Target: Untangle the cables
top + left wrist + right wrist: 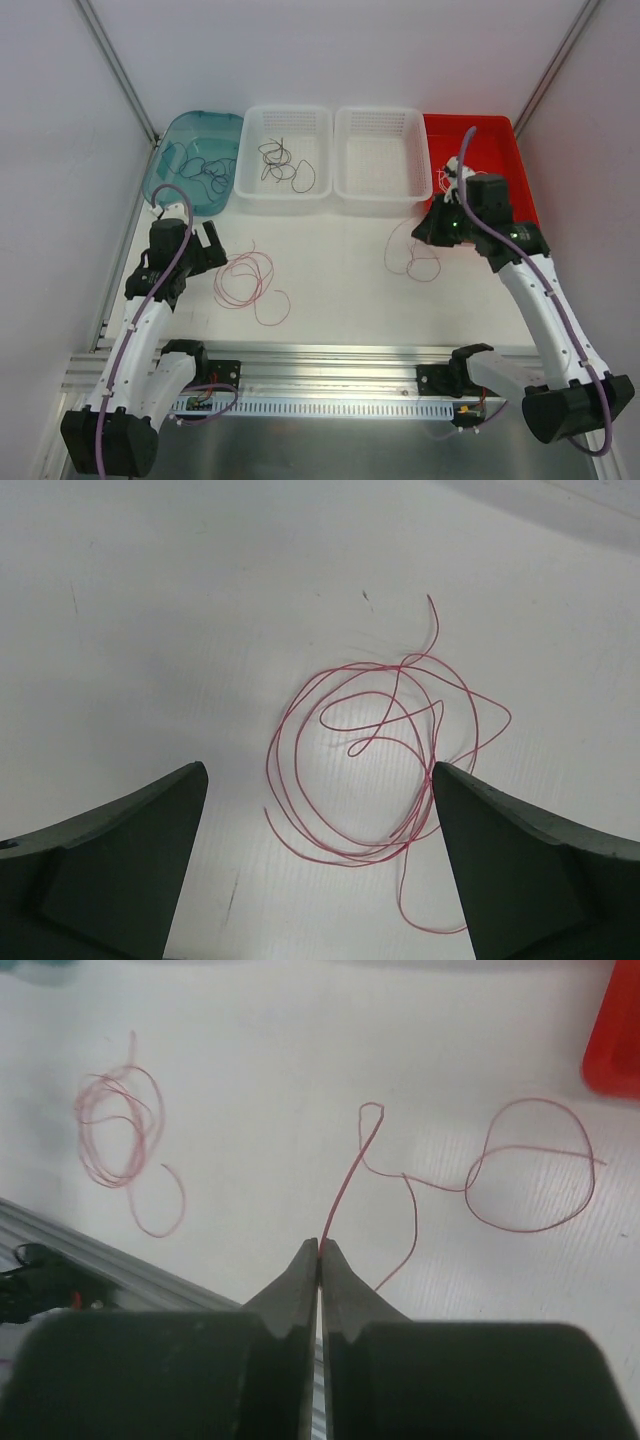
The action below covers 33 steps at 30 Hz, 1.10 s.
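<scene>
A pink cable lies in a loose coil on the white table left of centre. My left gripper is open beside it; in the left wrist view the coil lies ahead of and between the open fingers, untouched. A thin red cable lies in loops right of centre. My right gripper is shut on it partway along; in the right wrist view the strand rises from the closed tips and runs on to a round loop on the table.
At the back stand a teal bin holding black cables, a white basket holding dark cables, a white basket and a red tray with a small white tangle. A metal rail runs along the near edge.
</scene>
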Motion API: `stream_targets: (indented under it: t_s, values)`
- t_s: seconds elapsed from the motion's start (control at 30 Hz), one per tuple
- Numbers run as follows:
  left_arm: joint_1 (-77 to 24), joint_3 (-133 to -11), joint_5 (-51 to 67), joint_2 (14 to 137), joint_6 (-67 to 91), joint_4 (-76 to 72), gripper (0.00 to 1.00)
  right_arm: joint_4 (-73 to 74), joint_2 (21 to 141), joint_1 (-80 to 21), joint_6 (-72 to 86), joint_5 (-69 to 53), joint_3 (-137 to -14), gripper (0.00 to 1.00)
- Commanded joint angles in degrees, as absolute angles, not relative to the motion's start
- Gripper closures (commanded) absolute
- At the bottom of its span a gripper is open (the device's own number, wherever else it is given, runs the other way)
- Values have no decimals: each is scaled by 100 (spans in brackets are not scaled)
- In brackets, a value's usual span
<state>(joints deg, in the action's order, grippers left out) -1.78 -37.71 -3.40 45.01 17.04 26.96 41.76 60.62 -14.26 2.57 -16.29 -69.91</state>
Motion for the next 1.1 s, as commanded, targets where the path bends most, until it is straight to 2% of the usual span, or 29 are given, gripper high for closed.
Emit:
stream_targets:
  t_s: [0.0,0.1,0.27,0.53,0.57,0.67,0.77,0.8,0.87,1.03,1.07]
  values:
    - [-158,-3788,-79,4517,1582,2408,3,3789,5845,-1661,351,-898,-5824,97]
    - [-167,-3771,-26,4509,1600,2382,3,3394,5880,-1705,457,-458,-4979,97]
    - [-167,-3762,-9,4535,1600,2364,4,2725,6239,-1705,518,139,-4342,96]
    - [-167,-3718,114,4535,1591,2364,4,2118,7153,-1705,615,413,-4157,81]
    - [-167,-3718,114,4561,1582,2356,4,2127,7215,-1722,598,448,-4192,78]
    - [-167,-3727,176,4588,1582,2347,4,2206,7268,-1775,536,641,-4245,61]
    - [-167,-3735,202,4605,1582,2355,4,2346,7277,-1802,414,799,-4280,54]
    - [-167,-3727,211,4605,1573,2355,4,2373,7277,-1819,352,809,-4298,47]
    - [-167,-3735,228,4605,1573,2347,4,2487,7338,-1828,194,852,-4342,40]
    - [-167,-3718,264,4597,1564,2347,4,2768,7523,-1819,35,1063,-4631,35]
    - [-167,-3726,264,4597,1556,2347,4,2795,7558,-1828,-139,1090,-4675,32]
